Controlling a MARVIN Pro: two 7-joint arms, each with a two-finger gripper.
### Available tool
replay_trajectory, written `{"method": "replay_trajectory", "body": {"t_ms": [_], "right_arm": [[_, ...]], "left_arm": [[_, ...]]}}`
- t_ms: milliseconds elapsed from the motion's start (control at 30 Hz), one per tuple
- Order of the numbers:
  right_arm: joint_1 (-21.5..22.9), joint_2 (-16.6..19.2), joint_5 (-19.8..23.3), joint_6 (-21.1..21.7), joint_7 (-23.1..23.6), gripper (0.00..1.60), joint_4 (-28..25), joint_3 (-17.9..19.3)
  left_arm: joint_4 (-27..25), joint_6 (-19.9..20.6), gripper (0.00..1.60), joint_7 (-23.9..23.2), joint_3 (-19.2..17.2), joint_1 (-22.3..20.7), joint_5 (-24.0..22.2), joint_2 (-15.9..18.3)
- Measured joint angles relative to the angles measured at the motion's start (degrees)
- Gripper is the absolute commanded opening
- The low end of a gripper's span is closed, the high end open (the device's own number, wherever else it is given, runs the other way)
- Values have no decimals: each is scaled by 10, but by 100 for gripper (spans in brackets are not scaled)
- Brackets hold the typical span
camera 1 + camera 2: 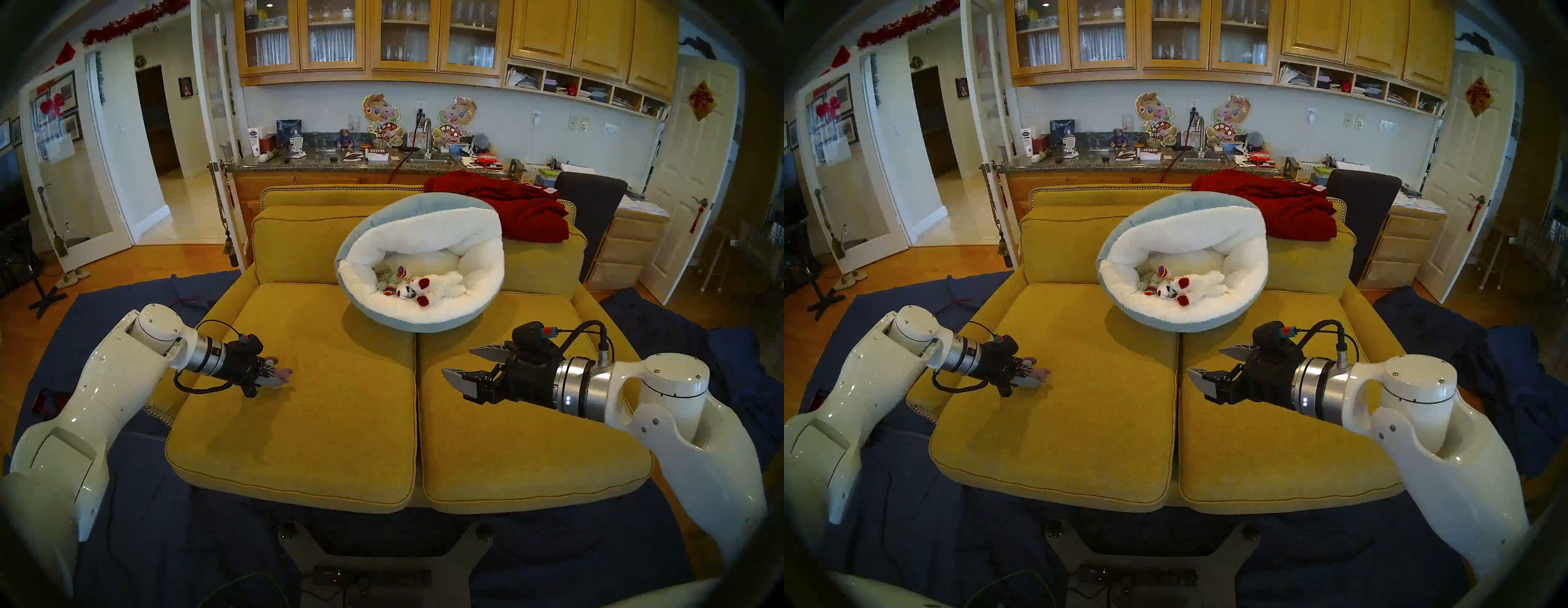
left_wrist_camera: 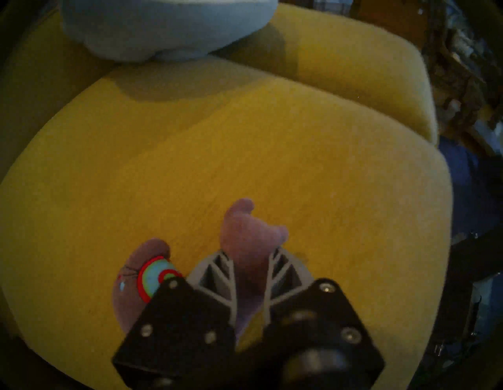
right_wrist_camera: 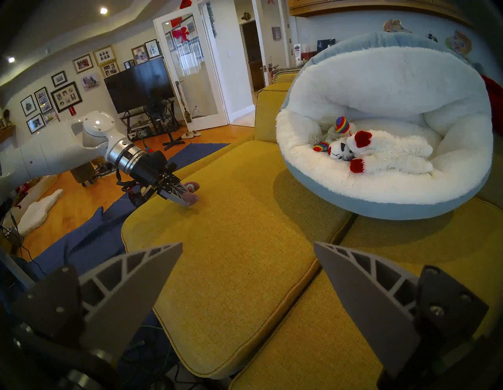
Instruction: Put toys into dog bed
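My left gripper (image 2: 250, 253) is shut on a purple-grey plush toy (image 2: 245, 228) lying on the left seat cushion; a part of it with a rainbow ring patch (image 2: 152, 275) sticks out beside the fingers. In the head view the same gripper (image 1: 278, 375) sits low on the cushion with the plush (image 1: 286, 372) at its tips. The dog bed (image 1: 403, 204), pale blue outside and white fleece inside, leans against the sofa back. In it lie a white red-footed lamb (image 1: 441, 284) and a grey-beige plush (image 1: 384, 276) with rainbow-striped feet. My right gripper (image 1: 457, 361) hovers open and empty over the right cushion.
A dark-red blanket (image 1: 509, 204) is draped over the sofa back to the right of the bed. The mustard seat cushions (image 1: 318, 424) meet in a seam at the middle. A dark chair (image 1: 589, 191) stands behind the sofa. Blue sheets (image 1: 127, 530) cover the floor around it.
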Motion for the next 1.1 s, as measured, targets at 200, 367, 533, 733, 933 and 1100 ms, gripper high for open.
{"method": "replay_trajectory", "body": {"t_ms": [200, 367, 533, 733, 933, 1100], "right_arm": [[0, 0, 0, 0, 0, 160, 1, 0], [0, 0, 0, 0, 0, 160, 1, -1], [0, 0, 0, 0, 0, 160, 1, -1], [0, 0, 0, 0, 0, 160, 1, -1], [0, 0, 0, 0, 0, 160, 1, -1], [0, 0, 0, 0, 0, 160, 1, -1]], "left_arm": [[-50, -8, 0, -52, -15, 10, -42, 1], [-93, -7, 0, -85, -25, 21, -75, -1], [-137, 16, 0, -109, -37, 38, -113, -8], [-186, 63, 0, -118, -51, 61, -160, -19], [-237, 126, 0, -120, -68, 89, -202, -28], [-284, 186, 0, -94, -97, 119, -240, -33]]}}
